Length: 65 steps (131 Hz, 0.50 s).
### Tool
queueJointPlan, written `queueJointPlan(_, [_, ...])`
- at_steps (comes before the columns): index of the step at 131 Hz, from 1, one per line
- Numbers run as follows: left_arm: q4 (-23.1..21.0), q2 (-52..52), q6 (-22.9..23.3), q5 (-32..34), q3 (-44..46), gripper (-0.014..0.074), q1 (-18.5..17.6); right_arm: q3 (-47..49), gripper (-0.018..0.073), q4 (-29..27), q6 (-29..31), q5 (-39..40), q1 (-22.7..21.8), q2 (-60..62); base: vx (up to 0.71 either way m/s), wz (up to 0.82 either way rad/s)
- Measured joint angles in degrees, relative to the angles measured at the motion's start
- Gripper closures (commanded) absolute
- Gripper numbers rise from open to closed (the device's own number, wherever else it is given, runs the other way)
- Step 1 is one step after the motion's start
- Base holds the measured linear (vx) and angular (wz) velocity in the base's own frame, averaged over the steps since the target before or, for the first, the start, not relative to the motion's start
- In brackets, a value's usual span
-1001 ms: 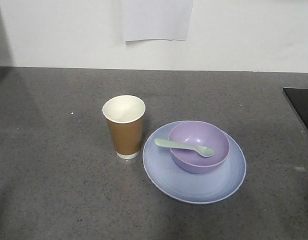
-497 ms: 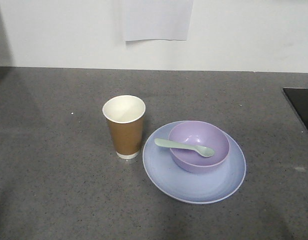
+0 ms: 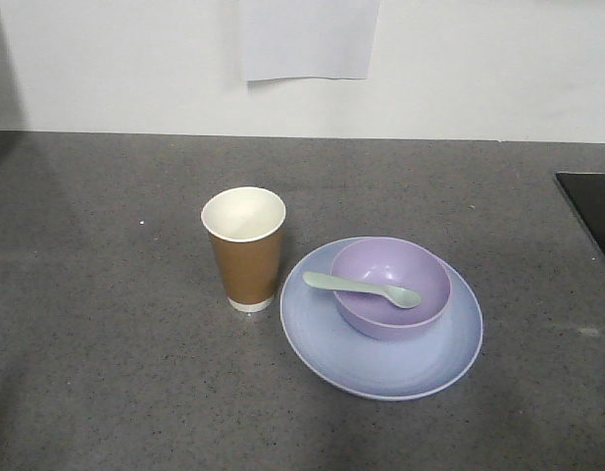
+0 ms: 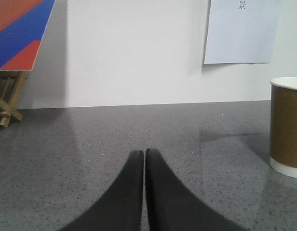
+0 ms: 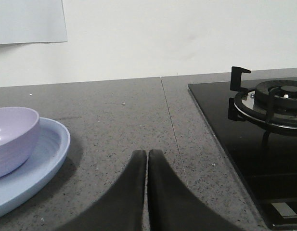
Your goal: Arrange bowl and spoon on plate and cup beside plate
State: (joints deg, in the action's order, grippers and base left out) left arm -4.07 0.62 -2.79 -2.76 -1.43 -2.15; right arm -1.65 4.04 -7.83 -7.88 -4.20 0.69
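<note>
On the grey counter lies the pale blue plate (image 3: 380, 363). The lavender bowl (image 3: 390, 304) stands on its far half, and the mint-green spoon (image 3: 361, 287) rests across the bowl's rim. Just left of the plate stands the brown paper cup (image 3: 244, 248), upright. My left gripper (image 4: 144, 153) is shut with nothing in it, low over the counter left of the cup (image 4: 287, 126). To the right of the plate (image 5: 28, 173) and bowl (image 5: 11, 139), my right gripper (image 5: 147, 153) is likewise shut on nothing. Neither gripper shows in the front view.
A black cooktop (image 5: 264, 144) with a gas burner (image 5: 276, 101) lies right of my right gripper; its corner (image 3: 591, 206) shows at the front view's right edge. A wooden easel (image 4: 6, 103) stands at the far left. A paper sheet (image 3: 307, 39) hangs on the wall.
</note>
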Motion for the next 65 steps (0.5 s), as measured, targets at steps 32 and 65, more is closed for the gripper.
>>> queueJointPlan(32, [0.0,0.0,0.0,0.0,0.0,0.0604,0.0,0.0,0.0561,0.39,0.49,0.38,0.0,0.0,0.0,0.0])
queueJointPlan(65, [0.0,0.0,0.0,0.0,0.0,0.0604,0.0,0.0,0.0561,-3.04,5.33,0.45,0.0,0.0,0.0,0.0])
